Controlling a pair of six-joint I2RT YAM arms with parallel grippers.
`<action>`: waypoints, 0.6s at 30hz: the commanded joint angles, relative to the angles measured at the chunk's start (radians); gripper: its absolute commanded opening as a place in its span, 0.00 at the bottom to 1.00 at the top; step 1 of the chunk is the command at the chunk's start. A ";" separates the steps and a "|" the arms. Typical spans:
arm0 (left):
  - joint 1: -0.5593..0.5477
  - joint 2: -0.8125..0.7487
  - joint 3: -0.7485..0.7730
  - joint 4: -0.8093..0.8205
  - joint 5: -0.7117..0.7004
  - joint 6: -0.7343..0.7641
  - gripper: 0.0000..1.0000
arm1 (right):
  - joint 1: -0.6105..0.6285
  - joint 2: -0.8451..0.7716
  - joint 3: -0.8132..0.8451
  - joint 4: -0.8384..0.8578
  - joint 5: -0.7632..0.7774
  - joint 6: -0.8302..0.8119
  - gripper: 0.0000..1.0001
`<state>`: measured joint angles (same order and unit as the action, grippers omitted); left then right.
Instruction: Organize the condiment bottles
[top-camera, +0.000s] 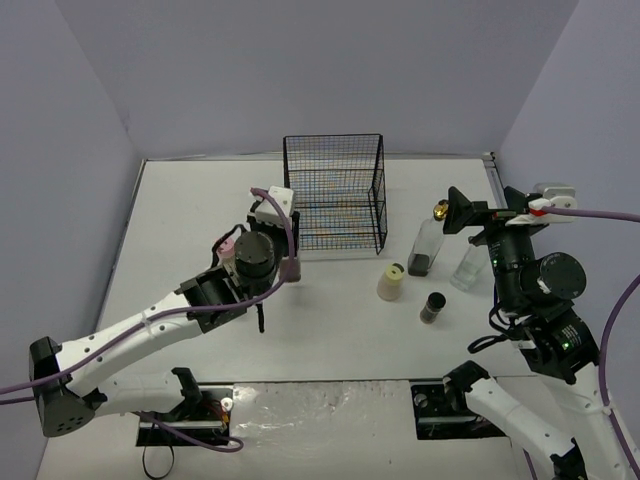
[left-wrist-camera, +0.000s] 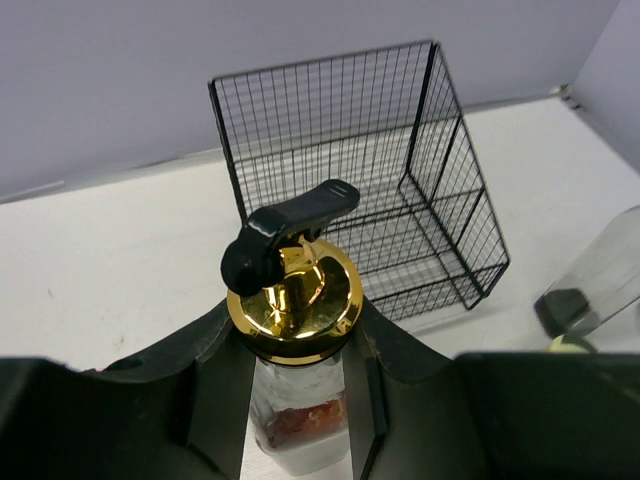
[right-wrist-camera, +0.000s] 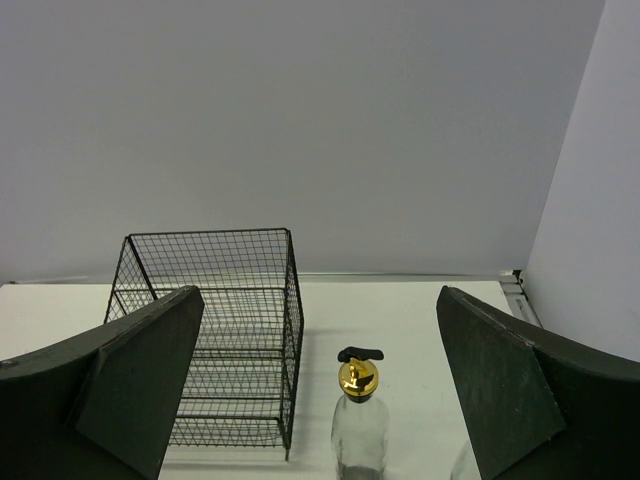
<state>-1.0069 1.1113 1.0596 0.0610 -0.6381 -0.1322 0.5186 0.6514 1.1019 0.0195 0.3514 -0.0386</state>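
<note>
My left gripper (left-wrist-camera: 300, 325) is shut on a tall glass bottle (left-wrist-camera: 298, 420) with a gold spout cap (left-wrist-camera: 295, 295) and a reddish layer at its bottom. The bottle is held upright in the air in front of the black wire rack (left-wrist-camera: 400, 215). In the top view the wrist hides most of it. A pink-capped jar (top-camera: 228, 243) sits just left of that wrist. My right gripper (right-wrist-camera: 320, 375) hangs open, above and behind a second gold-spout bottle (right-wrist-camera: 358, 425). A clear bottle (top-camera: 468, 268), a cream-capped jar (top-camera: 390, 282) and a dark jar (top-camera: 434, 306) stand near it.
The wire rack (top-camera: 335, 190) stands at the back middle of the white table (top-camera: 340, 340), its open side facing the arms. Grey walls close in the table on the left, back and right.
</note>
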 joint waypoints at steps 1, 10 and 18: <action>0.009 -0.027 0.193 -0.010 0.030 0.031 0.00 | 0.008 0.031 0.022 0.060 -0.014 -0.001 1.00; 0.169 0.132 0.503 -0.115 0.237 0.033 0.00 | 0.009 0.053 0.025 0.046 -0.027 0.007 1.00; 0.295 0.347 0.813 -0.171 0.360 0.057 0.00 | 0.009 0.093 0.042 0.012 -0.074 0.019 1.00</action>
<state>-0.7474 1.4145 1.6955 -0.1786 -0.3769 -0.1019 0.5190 0.7042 1.1031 -0.0116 0.3171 -0.0267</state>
